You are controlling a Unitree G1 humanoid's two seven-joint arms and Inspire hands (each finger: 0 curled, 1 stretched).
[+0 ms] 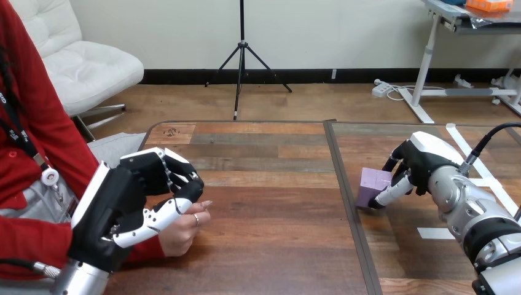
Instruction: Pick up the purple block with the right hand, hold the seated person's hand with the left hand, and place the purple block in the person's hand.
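Note:
The purple block point(373, 186) sits on the right half of the wooden table point(276, 184), just right of the dark seam. My right hand point(424, 161) comes in from the right and is shut on the block: the thumb lies along its near face and the fingers wrap behind it. At the left, the person's hand point(187, 226) rests low over the table. My left hand point(138, 193) is shut on nothing in the air above it, fingers curled over and the thumb crossing beneath them. Most of the person's palm is hidden by my hand.
A dark seam point(348, 203) runs front to back between the two table halves. White tape strips point(435, 233) lie on the right half near my right forearm. The person's red sleeve point(34, 236) is at the left edge.

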